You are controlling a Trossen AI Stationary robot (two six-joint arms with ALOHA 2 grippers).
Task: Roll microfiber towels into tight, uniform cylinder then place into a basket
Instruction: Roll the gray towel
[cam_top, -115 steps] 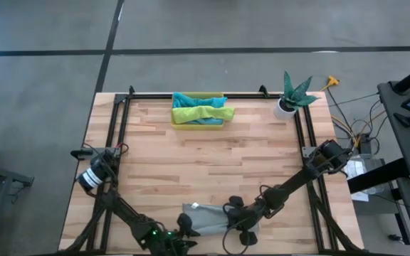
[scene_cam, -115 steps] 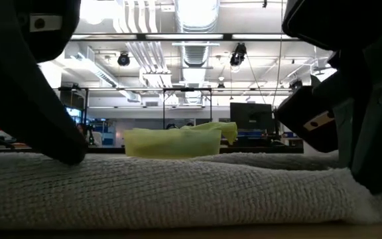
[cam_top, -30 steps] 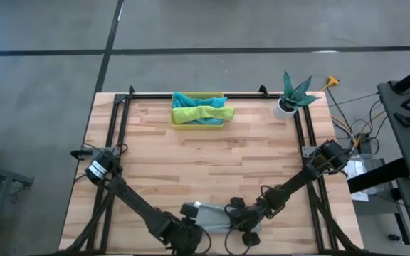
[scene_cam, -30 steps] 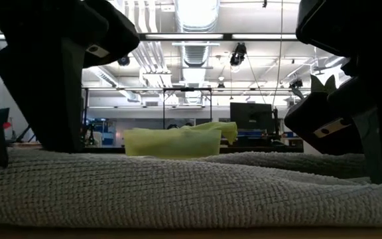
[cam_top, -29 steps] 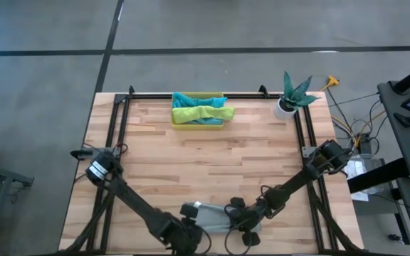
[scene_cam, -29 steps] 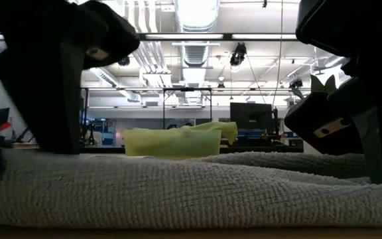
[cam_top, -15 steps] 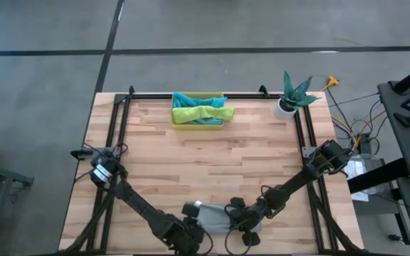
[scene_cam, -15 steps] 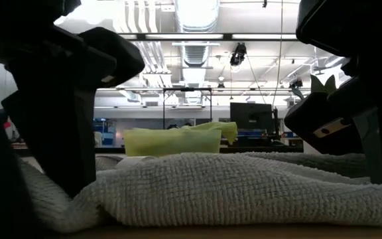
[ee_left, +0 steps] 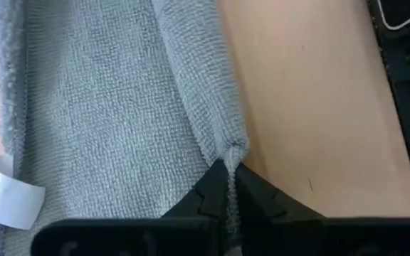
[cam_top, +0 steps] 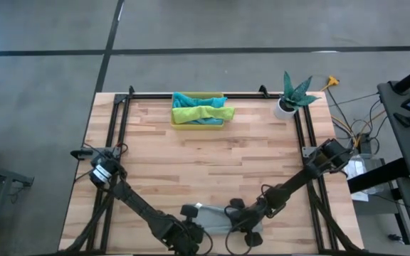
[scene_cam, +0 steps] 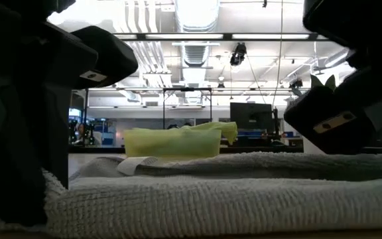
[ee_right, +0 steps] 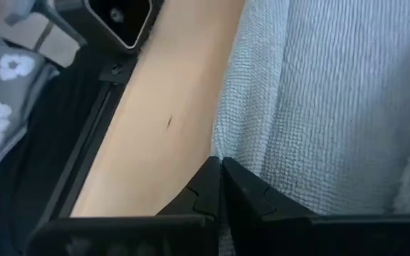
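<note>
- grey towel lies flat at bottom centre of the high view, near table edge; not a cylinder yet, only one long edge looks folded or turned over
- left gripper sits at bottom centre-left of the high view, fingers pinched tight on the folded edge of the grey towel
- right gripper sits at bottom centre, just right of the left one, fingers fully closed on the towel's other edge or corner
- basket, yellow, sits top centre of the high view, well apart from both grippers; teal towel and lime green towel already in it, loosely bunched rather than neat rolls as far as I can tell
- light blue towel: can't pick it out
- progress guess: at least two towels binned, grey one just starting its roll; rolling and placing it still left
- white tag on the grey towel's hem, no print readable
- potted plant in white pot at upper right; no brands or writing legible anywhere
</note>
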